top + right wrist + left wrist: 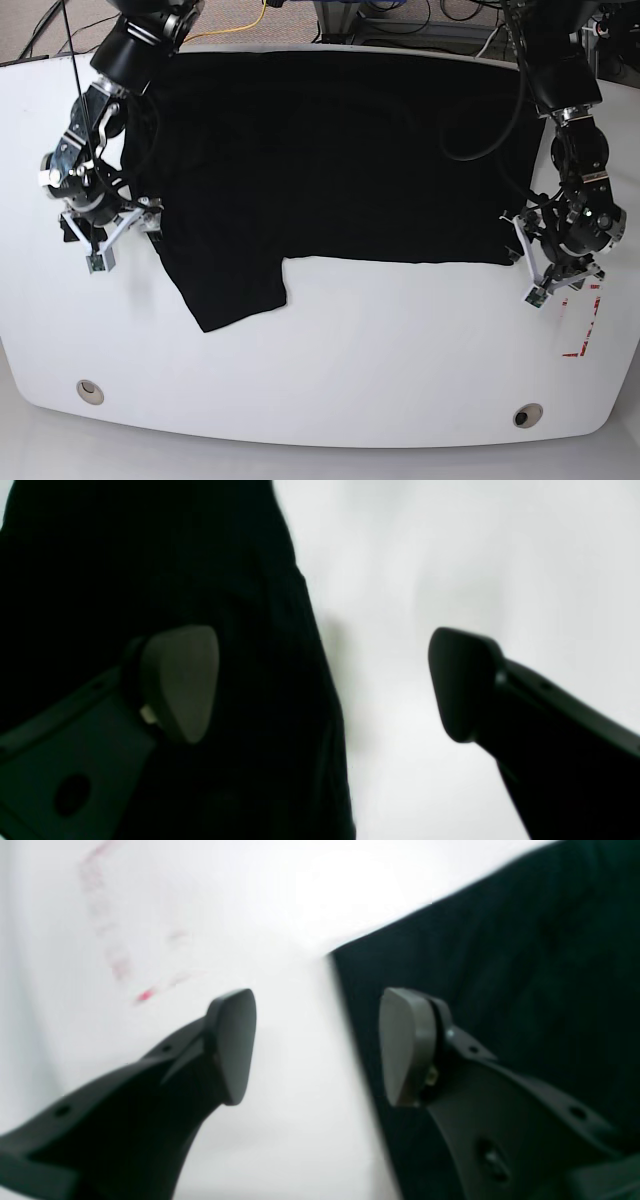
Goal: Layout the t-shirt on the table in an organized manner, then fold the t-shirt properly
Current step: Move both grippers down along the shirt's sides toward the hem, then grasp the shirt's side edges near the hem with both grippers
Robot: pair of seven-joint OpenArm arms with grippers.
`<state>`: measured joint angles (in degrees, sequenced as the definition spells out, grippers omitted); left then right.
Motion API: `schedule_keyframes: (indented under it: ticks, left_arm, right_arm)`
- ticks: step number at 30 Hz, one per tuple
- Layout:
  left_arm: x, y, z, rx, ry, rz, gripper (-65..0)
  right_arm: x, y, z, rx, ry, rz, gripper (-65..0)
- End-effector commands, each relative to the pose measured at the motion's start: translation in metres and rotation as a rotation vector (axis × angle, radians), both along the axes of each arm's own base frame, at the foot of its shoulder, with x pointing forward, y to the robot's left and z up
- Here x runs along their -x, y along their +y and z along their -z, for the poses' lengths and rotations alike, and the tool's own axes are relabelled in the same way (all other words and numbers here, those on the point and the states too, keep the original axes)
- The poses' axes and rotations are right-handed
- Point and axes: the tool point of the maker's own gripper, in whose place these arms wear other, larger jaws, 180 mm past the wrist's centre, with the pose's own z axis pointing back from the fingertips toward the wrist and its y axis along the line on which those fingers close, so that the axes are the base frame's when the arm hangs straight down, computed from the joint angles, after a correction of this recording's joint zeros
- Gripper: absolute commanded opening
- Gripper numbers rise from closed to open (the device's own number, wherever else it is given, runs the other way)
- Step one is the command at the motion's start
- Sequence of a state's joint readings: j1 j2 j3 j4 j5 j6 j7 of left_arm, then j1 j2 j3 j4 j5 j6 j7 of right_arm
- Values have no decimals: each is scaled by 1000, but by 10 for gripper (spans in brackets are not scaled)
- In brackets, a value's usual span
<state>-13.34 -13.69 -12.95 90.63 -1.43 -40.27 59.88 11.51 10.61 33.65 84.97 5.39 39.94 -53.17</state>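
The black t-shirt (330, 150) lies spread flat across the far half of the white tabletop (320, 370), its long straight edge running across the middle and one sleeve (225, 290) hanging out toward the near side on the base view's left. No print shows on the cloth from any view. The right claw (130, 225) is over the shirt's edge on that same side, just beside the sleeve; in its wrist view the claw (320, 685) stands wide apart, one pad (182, 680) over the black cloth and the other pad (460, 685) over bare white surface, with the shirt's edge running between them and nothing clamped. The left claw (535, 255) is at the opposite side, by the shirt's near corner (500, 260). Its wrist view shows the claw (317, 1045) also parted and empty, straddling the cloth's edge near that corner (335, 957): one pad (235, 1045) over the tabletop, the other (405, 1045) over the fabric. Whether any pad touches the cloth or the surface cannot be told. Red tape marks (580, 335) lie on the tabletop just near of the left claw, and two round metal-ringed holes (90, 390) (527, 415) sit along the near edge.
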Motion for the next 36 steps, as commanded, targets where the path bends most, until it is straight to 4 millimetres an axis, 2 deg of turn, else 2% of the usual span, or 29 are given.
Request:
schedule_keyframes:
  ticks: [1, 4, 7, 17, 20, 23, 29, 33, 36]
  left_arm:
    - [-17, -2, -11, 19, -57, 9, -282]
    - [-20, -10, -1, 58, -54, 21, -282]
    - [-21, -13, 3, 75, -55, 25, -282]
    - [-20, -10, 9, 83, -41, 13, -282]
    - [-20, -10, 9, 83, -40, 11, -282]
    - [-19, -10, 10, 83, -37, 11, -282]
    - [-18, -9, 11, 83, -35, 10, -282]
    - [-17, -9, 12, 84, -34, 8, -282]
    - [-17, -9, 12, 84, -32, 8, -282]
  right_arm:
    - [-25, -10, -11, -37, -46, 9, 0]
    - [-41, -7, -7, -93, -62, 15, 0]
    - [-47, -12, 2, -132, -54, 28, 0]
    - [-45, 3, 40, -248, 7, 46, 0]
    - [-44, 6, 43, -258, 13, 44, 0]
    - [-39, 25, 53, -269, 39, 9, 0]
    - [-35, 57, 55, -239, 42, -74, 0]
    - [-32, 67, 59, -245, 46, -87, -5]
    - [-31, 67, 59, -247, 47, -88, -84]
